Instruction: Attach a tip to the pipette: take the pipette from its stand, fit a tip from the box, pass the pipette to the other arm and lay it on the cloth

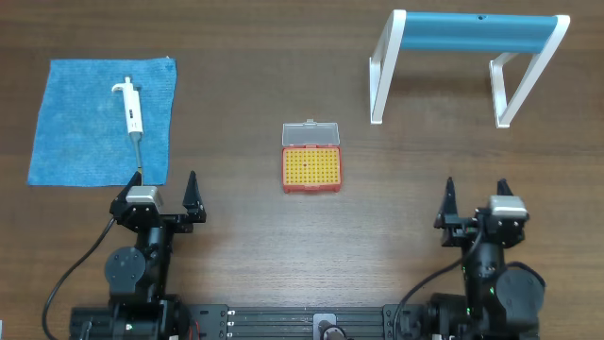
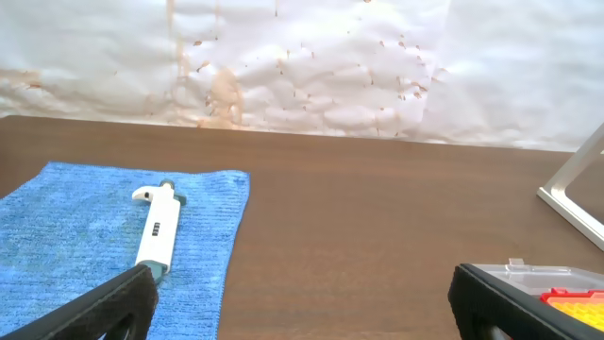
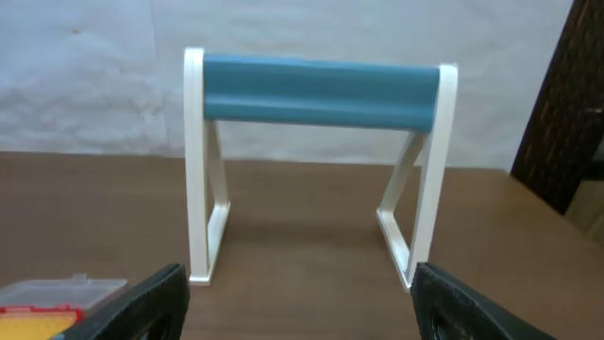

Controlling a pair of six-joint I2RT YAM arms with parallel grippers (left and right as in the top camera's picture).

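Pipette flat on cloth: looks light, rigid, smooth plastic; thin end likely fragile. Grip mid-body, across barrel. Left hand, right hand both wide, empty.

Looking down on a dark brown wooden table, plain and flat. Bears a blue cloth spread flat on the left side, a red box of yellow tips with its clear lid swung open near the middle, and a white-legged stand with a blue top bar at the far right. Set well apart, with bare wood between them.
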